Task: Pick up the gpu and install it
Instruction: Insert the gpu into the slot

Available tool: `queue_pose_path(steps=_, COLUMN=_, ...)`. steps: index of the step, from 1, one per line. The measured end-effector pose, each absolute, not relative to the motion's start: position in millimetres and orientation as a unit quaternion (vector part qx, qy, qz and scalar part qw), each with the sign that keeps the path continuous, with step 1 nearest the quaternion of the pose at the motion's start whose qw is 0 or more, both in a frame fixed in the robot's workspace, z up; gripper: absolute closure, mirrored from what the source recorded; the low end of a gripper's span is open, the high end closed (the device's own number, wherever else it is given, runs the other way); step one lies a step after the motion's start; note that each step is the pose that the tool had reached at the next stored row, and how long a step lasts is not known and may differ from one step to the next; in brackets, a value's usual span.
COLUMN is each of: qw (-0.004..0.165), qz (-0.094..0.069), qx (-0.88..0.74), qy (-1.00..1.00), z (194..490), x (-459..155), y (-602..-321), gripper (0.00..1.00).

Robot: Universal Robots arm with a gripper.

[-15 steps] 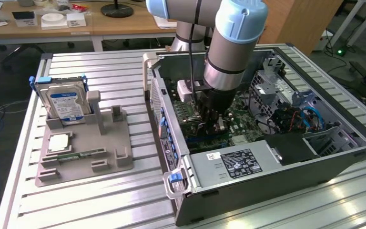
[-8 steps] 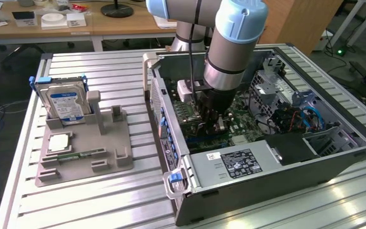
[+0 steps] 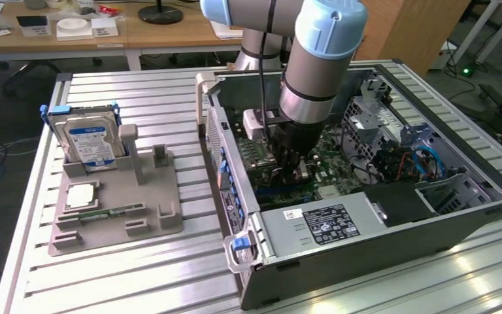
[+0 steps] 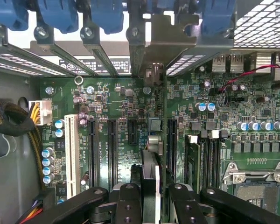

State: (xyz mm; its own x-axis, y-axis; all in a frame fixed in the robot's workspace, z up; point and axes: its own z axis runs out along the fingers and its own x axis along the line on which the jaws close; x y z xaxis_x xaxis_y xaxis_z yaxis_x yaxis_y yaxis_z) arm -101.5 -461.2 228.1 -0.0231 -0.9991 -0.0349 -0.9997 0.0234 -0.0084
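Fingers of the gripper point(image 4: 149, 196) are closed on the gpu point(image 4: 150, 154), which is held edge-on inside the open computer case point(image 3: 460, 216), its long axis lined up with the slots on the motherboard point(image 4: 112, 98) directly beneath.

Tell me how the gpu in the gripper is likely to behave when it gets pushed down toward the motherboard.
The gpu is a thin card held edge-on between the gripper fingers, so it probably stays stiff along its length but could tilt sideways if pushed off-line. It looks light for its size. With the motherboard crowded with small parts, a slip would likely damage something.
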Motion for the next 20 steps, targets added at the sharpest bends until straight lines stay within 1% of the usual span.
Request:
queue_pose_path(steps=16, qw=0.017, qz=0.008, qx=-0.700, qy=0.714, z=228.2, x=-101.9, y=-461.1, gripper=0.73)
queue_pose_path(steps=20, qw=0.017, qz=0.008, qx=-0.700, qy=0.714, z=223.9, x=-102.6, y=-461.0, gripper=0.73)
